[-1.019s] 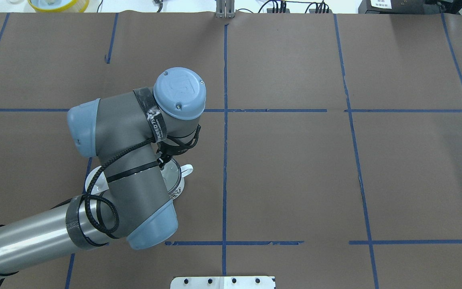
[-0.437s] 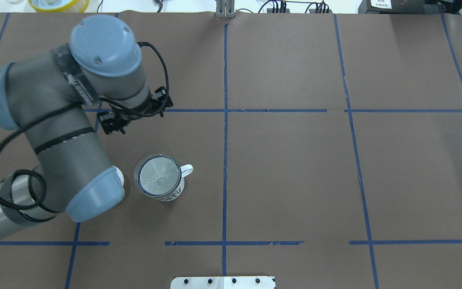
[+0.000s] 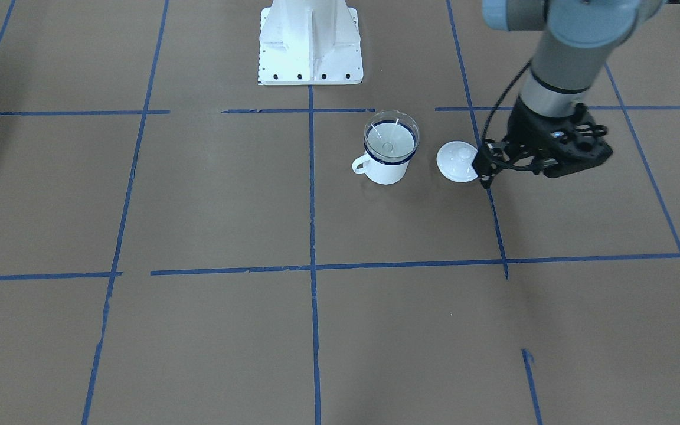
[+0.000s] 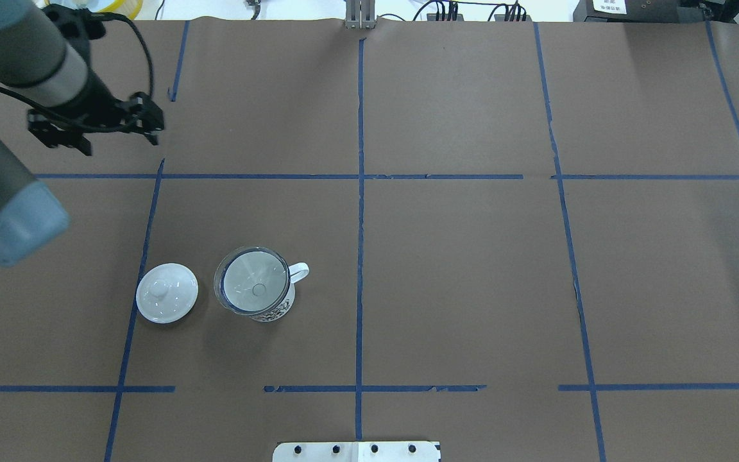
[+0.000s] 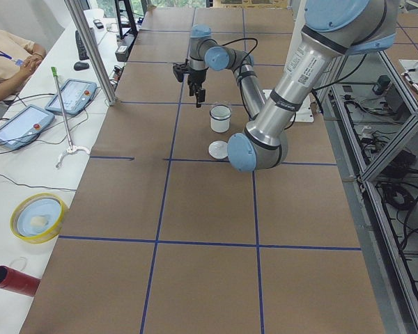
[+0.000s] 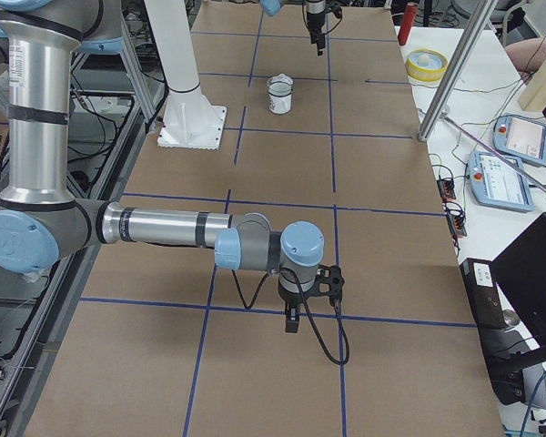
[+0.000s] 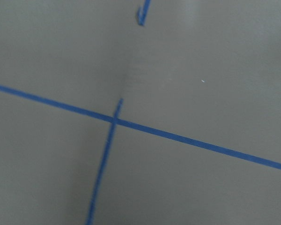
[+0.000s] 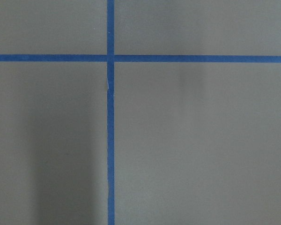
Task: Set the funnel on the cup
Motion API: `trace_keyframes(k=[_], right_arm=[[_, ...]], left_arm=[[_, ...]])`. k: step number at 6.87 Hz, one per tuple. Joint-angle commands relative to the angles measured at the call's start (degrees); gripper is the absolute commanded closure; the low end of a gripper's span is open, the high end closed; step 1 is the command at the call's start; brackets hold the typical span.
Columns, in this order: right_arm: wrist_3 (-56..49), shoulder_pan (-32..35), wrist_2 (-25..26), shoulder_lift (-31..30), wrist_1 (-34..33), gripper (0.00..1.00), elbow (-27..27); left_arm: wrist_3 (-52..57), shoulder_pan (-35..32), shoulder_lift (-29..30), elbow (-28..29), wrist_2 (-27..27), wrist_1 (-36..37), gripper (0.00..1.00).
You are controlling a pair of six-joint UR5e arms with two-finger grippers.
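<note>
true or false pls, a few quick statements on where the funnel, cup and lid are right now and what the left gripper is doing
1. The funnel sits in the mouth of the cup. True.
2. The left gripper is holding the funnel. False: it hangs over bare table well away from the cup, and nothing touches the funnel.
3. The white lid lies on the table beside the cup, on the side away from the cup's handle. True.
4. The cup is tipped on its side. False: it stands upright with its mouth up.
</note>
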State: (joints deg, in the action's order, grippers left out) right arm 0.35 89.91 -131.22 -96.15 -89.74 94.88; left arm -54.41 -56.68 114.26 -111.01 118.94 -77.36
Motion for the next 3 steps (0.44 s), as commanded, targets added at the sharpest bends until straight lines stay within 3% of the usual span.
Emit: trace_keyframes(k=[1, 3], right_arm=[[0.0, 0.0, 0.0, 0.0, 0.0, 0.0, 0.04], [0.0, 0.0, 0.0, 0.0, 0.0, 0.0, 0.04]], left_arm=[[31.84, -15.41, -8.32, 6.63, 7.33, -1.3, 0.0], [53.71, -27.91, -11.42, 13.5, 7.62, -1.3, 0.0]])
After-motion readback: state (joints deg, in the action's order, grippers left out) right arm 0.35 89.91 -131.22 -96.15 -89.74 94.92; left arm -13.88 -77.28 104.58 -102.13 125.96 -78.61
